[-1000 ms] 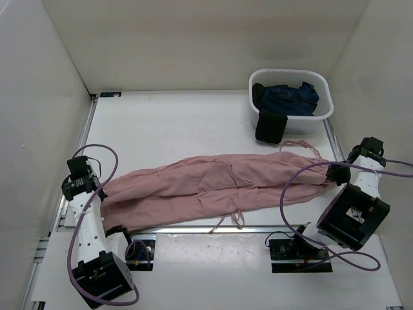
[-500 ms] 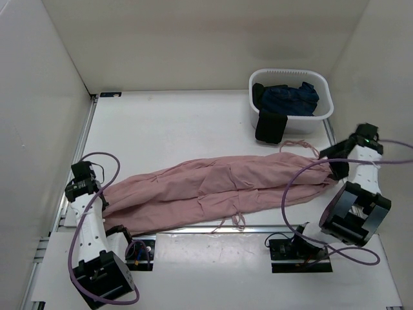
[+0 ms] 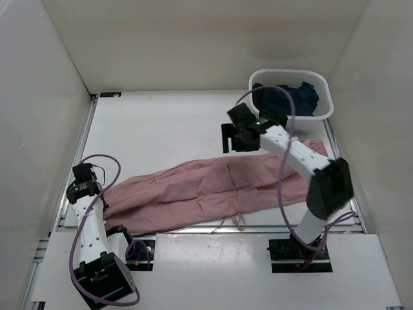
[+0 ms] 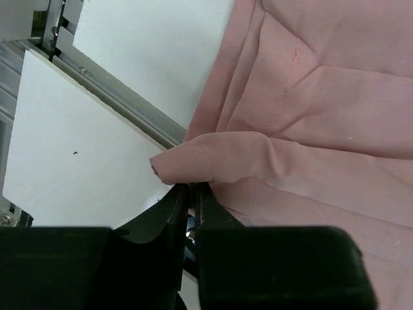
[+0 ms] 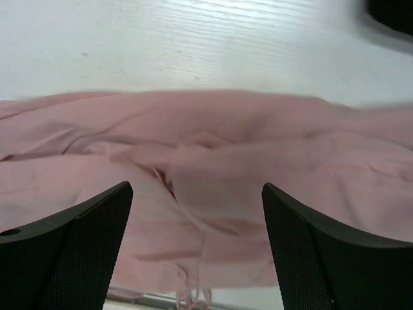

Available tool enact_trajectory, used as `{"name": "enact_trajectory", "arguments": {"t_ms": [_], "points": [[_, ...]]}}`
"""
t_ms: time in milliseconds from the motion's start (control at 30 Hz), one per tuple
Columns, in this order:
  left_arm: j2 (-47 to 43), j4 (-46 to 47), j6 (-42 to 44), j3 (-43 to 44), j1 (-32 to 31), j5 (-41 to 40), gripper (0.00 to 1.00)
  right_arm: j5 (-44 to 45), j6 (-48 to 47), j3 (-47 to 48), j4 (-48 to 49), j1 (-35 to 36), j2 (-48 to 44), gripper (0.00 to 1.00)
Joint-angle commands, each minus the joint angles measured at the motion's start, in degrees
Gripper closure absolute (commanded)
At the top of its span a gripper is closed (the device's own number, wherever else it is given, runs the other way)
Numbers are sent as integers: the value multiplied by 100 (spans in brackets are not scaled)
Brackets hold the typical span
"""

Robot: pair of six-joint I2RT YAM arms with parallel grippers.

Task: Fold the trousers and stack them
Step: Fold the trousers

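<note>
Two grippers to check: your left gripper (image 4: 192, 188) is squeezed tight on a leg end of the trousers (image 3: 213, 187), which lie flat across the table (image 3: 161, 123) near its front edge; your right gripper (image 5: 197, 188) hangs above their middle, jaws spread wide

No text, label, brand, number or sign can be read anywhere.
</note>
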Motion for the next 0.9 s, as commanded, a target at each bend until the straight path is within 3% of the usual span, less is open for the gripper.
{"name": "enact_trajectory", "arguments": {"t_ms": [0,133,333,433,467,600,700,867], "points": [[-116,139,-1,69,26,-242,78,-98,-707,684,-131,381,861,14],[-116,200,-1,121,26,-295,78,-177,-963,1238,-184,716,1652,12],[-116,200,-1,253,26,-400,78,-756,-699,949,-35,655,2172,16],[-116,253,-1,367,26,-452,78,-766,-550,450,-35,725,1683,41],[-116,253,-1,367,26,-453,78,-705,-411,256,-35,725,1471,56],[-116,306,-1,420,26,-453,79,-389,-243,-658,106,996,416,88],[-186,201,-1,420,26,-155,79,-457,-242,-1203,44,1068,2,98],[-353,-597,-1,621,26,740,65,-739,-242,-2083,167,1384,-139,98]]}}
